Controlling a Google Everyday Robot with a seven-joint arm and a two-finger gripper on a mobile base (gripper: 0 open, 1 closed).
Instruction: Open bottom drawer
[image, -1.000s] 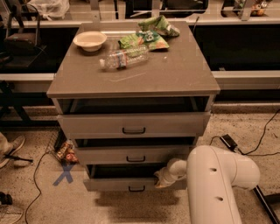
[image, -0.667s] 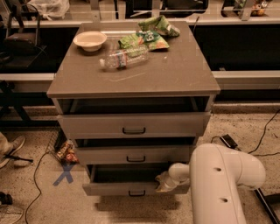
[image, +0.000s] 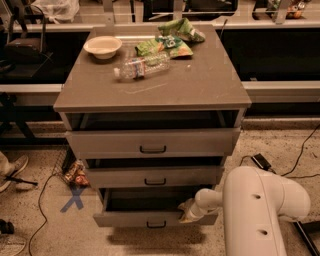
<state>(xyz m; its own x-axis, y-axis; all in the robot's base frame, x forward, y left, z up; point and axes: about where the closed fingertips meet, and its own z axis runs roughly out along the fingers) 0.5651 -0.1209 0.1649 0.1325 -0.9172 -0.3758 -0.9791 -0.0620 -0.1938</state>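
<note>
The bottom drawer (image: 131, 219) is the lowest and narrowest of the grey-brown cabinet's three, with a small black bar handle (image: 156, 225) at its centre. It stands pulled out well past the two drawers above, and its dark inside shows. My gripper (image: 187, 211) sits at the drawer's top edge, right of the handle, at the end of my white arm (image: 260, 210). The gripper's tip reaches over the drawer front into the opening.
The top drawer (image: 150, 142) and middle drawer (image: 152, 176) are each slightly open. On the cabinet top (image: 200, 85) lie a white bowl (image: 102, 46), a plastic bottle (image: 142, 66) and green snack bags (image: 172, 39). A blue X (image: 74, 199), cables and a snack packet (image: 75, 174) lie on the floor at left.
The bottom drawer has slid further out toward the camera, with my gripper moving along at its top edge. The camera view has not shifted.
</note>
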